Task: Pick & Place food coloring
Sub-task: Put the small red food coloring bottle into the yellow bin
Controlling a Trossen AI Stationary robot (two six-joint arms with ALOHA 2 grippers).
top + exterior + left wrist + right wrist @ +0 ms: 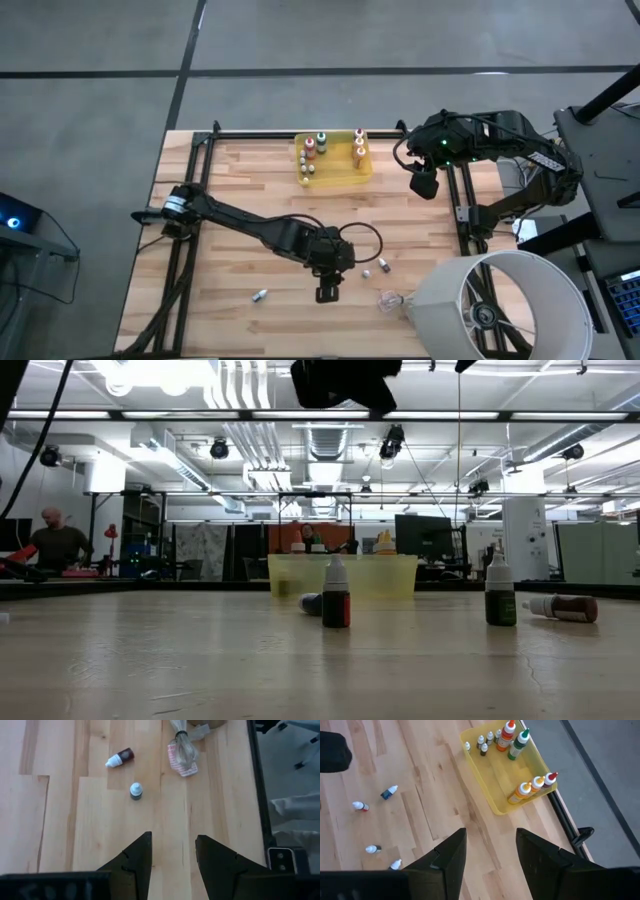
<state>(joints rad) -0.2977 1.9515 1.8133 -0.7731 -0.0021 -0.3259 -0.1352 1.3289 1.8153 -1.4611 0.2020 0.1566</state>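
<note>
Small food coloring bottles lie loose on the wooden table: one [260, 295] near the front, two [367, 272] [382, 265] right of my left gripper [328, 292]. In the left wrist view a dark red bottle [120, 758] lies on its side and a white-capped one [136, 791] stands upright ahead of the open left gripper [172, 837], which hangs above the table with nothing between its fingers. More bottles stand in the yellow tray [345, 178] at the far edge. My right gripper [424, 185] hovers open right of the tray [496, 809], also with nothing between its fingers [490, 831].
A crumpled clear plastic scrap [388, 300] lies near the front right, next to a large white lampshade [500, 305] at the table's corner. Black frame rails run along the left [190, 200] and right [462, 210] sides. Bare wood lies between the tray and the loose bottles.
</note>
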